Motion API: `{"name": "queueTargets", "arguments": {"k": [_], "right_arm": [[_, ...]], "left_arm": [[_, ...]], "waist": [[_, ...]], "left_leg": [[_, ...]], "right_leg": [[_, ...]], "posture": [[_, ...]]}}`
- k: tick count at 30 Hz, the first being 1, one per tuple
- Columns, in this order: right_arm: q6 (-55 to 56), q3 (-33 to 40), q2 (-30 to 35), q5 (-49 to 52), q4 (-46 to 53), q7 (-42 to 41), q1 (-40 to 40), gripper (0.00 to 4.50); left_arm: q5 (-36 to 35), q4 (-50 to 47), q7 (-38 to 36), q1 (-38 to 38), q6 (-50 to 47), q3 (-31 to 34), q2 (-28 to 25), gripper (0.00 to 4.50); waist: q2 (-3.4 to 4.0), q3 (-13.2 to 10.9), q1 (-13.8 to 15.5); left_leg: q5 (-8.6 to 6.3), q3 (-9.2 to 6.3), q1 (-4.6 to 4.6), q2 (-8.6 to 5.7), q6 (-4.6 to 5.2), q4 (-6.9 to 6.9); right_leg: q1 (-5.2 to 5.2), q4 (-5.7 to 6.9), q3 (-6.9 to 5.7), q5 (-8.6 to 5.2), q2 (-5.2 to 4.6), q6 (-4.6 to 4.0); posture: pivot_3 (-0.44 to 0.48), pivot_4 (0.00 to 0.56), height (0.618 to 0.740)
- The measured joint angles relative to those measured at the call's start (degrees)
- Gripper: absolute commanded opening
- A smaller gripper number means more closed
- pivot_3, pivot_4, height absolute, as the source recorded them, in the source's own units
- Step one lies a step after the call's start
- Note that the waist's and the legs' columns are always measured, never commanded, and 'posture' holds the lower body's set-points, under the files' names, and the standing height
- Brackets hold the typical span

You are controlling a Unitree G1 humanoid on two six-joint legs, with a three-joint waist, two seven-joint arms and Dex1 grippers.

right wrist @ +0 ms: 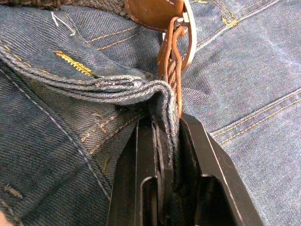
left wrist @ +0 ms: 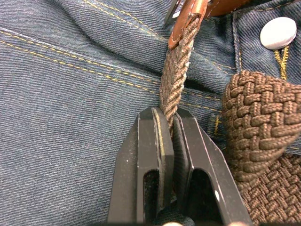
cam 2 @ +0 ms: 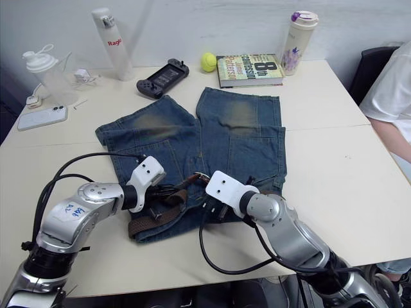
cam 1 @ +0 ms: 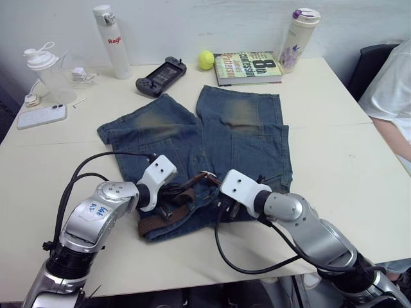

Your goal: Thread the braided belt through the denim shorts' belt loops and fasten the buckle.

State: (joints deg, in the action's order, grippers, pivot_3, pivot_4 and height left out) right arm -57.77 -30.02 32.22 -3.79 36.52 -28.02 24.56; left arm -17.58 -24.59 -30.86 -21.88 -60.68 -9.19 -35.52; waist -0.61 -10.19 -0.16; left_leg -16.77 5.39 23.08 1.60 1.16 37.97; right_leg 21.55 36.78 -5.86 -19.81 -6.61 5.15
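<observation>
While the left tool (cam 1: 172,192) clamps the braided belt (left wrist: 175,89) on top of the shorts, the right tool (cam 1: 221,204) pinches the denim shorts' (cam 1: 250,138) waistband just beside the buckle (right wrist: 181,33).

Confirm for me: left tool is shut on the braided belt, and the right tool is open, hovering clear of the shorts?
Not quite. The left tool is shut on the braided belt, but the right tool is not open: the right wrist view shows it shut on a fold of the denim shorts at the waistband.
</observation>
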Motion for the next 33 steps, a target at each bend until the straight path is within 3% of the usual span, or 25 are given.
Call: {"name": "queueTargets", "arguments": {"k": [15, 24, 33], "right_arm": [[4.0, -8.1, 7.4, -6.0, -0.5, -7.8, 6.8, 0.02], [2.4, -4.3, 2.3, -6.1, -2.2, -7.8, 5.7, 0.02], [-0.9, -0.7, -2.9, -5.1, -3.5, -5.4, 4.8, 0.02]], "left_arm": [[2.9, 5.0, 2.3, -6.7, 0.2, -3.6, 4.3, 0.0], [2.8, 2.6, -1.3, -5.3, 1.2, -3.7, -0.7, 0.0], [-2.1, 0.9, -6.2, -3.6, -4.5, 2.2, -7.0, 0.0]], "waist": [[-0.01, 0.0, 0.5], [-0.01, 0.0, -0.1], [-0.02, 0.0, -0.1]], "left_leg": [[0.02, -0.01, 0.01, -0.07, 0.03, 0.09], [0.02, 0.01, 0.03, 0.01, 0.01, 0.01], [0.01, 0.01, 0.04, 0.02, -0.01, 0.0]], "right_leg": [[-0.02, -0.15, -0.01, 0.0, -0.03, 0.0], [0.01, 0.01, -0.01, 0.0, 0.02, 0.0], [0.05, 0.01, -0.01, -0.02, 0.04, -0.03]], "posture": [[0.0, 0.15, 0.74], [0.0, 0.15, 0.74], [0.0, 0.15, 0.74]]}}
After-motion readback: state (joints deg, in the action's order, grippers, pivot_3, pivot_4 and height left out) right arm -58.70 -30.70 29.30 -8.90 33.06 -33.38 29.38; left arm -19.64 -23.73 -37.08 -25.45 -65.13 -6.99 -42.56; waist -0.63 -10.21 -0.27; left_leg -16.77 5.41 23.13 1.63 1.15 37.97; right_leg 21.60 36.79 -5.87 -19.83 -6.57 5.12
